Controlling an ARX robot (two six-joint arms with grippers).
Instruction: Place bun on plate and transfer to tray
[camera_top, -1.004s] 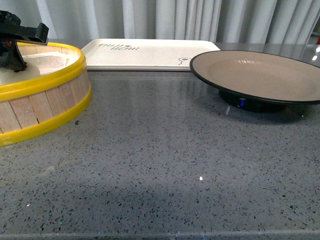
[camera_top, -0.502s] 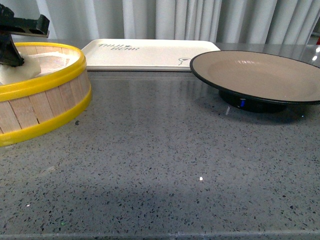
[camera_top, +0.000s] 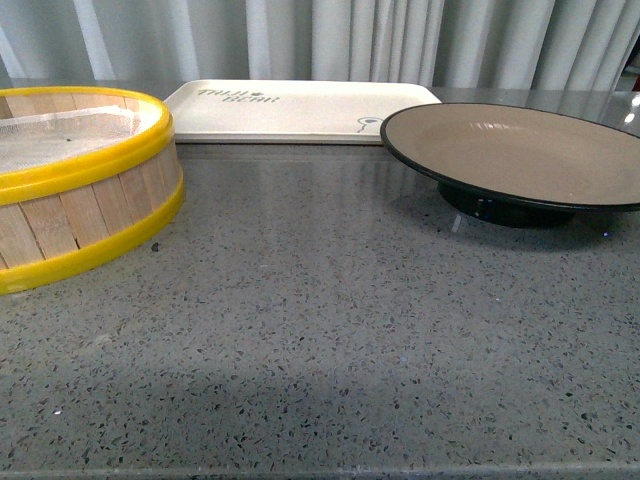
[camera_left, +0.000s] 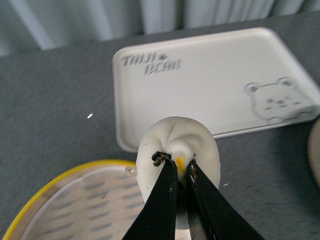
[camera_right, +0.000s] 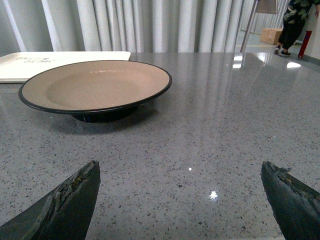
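Bun (camera_left: 176, 145) hangs clamped at its pinched top between the closed-in fingers of the left gripper (camera_left: 179, 167), above the yellow rim of the wooden steamer basket (camera_top: 90, 215) at the left edge of the grey speckled countertop (camera_top: 330, 330). The right gripper (camera_right: 180, 165) sits low over the countertop's right side, fingers wide apart and holding nothing. Beyond it stands the bare plate (camera_top: 510, 150). The tray (camera_top: 300, 110) lies along the far edge.

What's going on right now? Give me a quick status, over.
Left gripper shut on small creamy-white steamed bun, held aloft. Right gripper open, holding nothing. Tan-brown black-rimmed plate bare; nothing seen blocking it.
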